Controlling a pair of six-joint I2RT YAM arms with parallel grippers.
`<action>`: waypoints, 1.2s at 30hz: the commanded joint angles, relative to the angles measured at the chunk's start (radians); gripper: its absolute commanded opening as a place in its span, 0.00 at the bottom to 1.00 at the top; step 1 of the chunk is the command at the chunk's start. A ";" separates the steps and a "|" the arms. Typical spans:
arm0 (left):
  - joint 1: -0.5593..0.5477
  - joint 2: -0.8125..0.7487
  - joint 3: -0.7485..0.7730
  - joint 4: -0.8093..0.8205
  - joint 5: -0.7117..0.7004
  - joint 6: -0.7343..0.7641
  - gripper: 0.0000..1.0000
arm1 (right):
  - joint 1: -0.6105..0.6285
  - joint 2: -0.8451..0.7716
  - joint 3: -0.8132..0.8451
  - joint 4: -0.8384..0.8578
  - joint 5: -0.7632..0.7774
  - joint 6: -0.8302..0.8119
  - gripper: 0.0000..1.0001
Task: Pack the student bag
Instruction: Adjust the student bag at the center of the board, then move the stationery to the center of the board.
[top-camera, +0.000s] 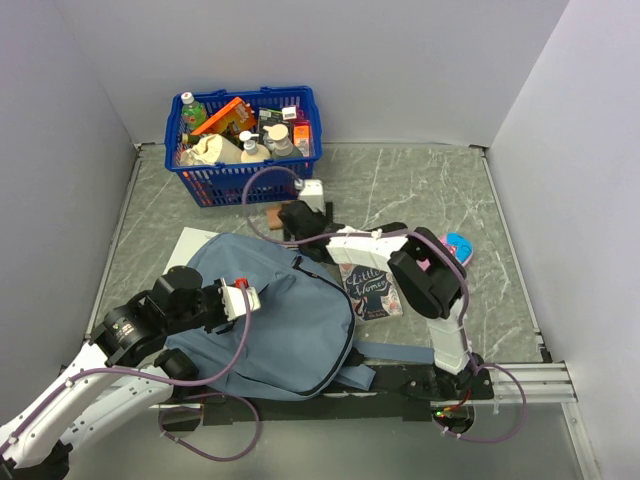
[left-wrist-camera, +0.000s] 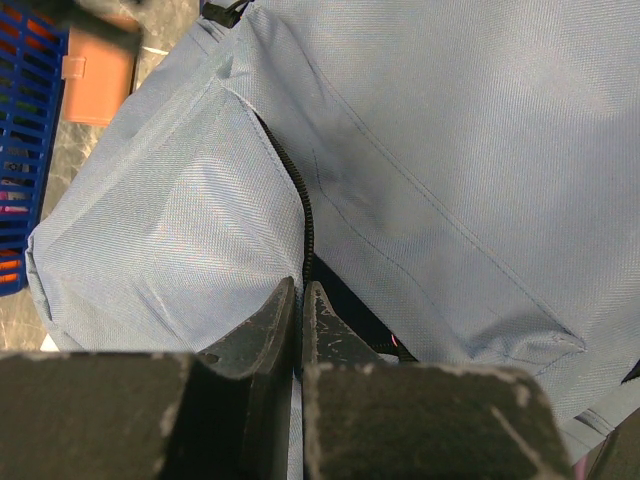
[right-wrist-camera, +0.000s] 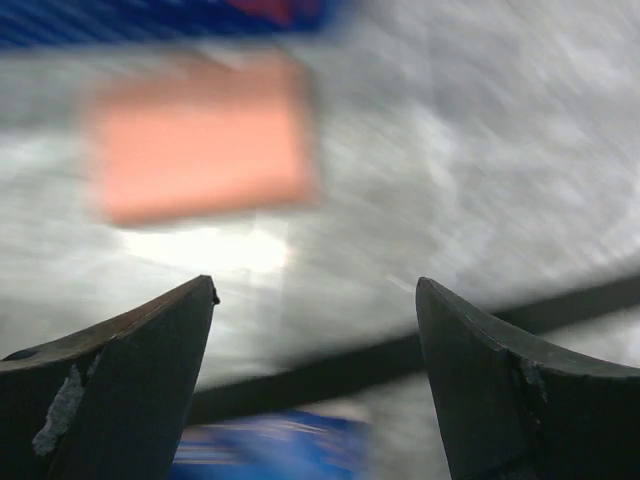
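The student bag (top-camera: 275, 320), grey-blue fabric with a dark zipper line, lies at the near middle of the table and fills the left wrist view (left-wrist-camera: 430, 150). My left gripper (top-camera: 252, 298) (left-wrist-camera: 300, 285) is shut at the zipper's edge, and the fabric's creases run up to its tips. My right gripper (top-camera: 295, 215) (right-wrist-camera: 315, 290) hangs open beyond the bag's far end, above the marbled table, with nothing between its fingers. The right wrist view is blurred. A flat orange-brown block (top-camera: 272, 218) (right-wrist-camera: 200, 135) lies just ahead of those fingers.
A blue plastic basket (top-camera: 245, 145) (left-wrist-camera: 20, 150) full of bottles and packets stands at the back left. A "Little Women" book (top-camera: 370, 290) lies right of the bag. A pink-and-blue case (top-camera: 457, 245) sits further right. A white sheet (top-camera: 190, 240) shows under the bag's far left corner.
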 joint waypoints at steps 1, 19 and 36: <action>0.004 -0.016 0.039 0.009 0.024 -0.006 0.01 | 0.011 0.086 0.268 0.053 -0.052 -0.146 0.90; 0.005 -0.014 0.079 0.003 0.031 -0.003 0.01 | -0.010 0.276 0.540 -0.312 -0.049 0.092 0.99; 0.007 -0.017 0.099 -0.012 0.044 -0.004 0.01 | -0.006 0.473 0.920 -0.683 0.077 0.350 1.00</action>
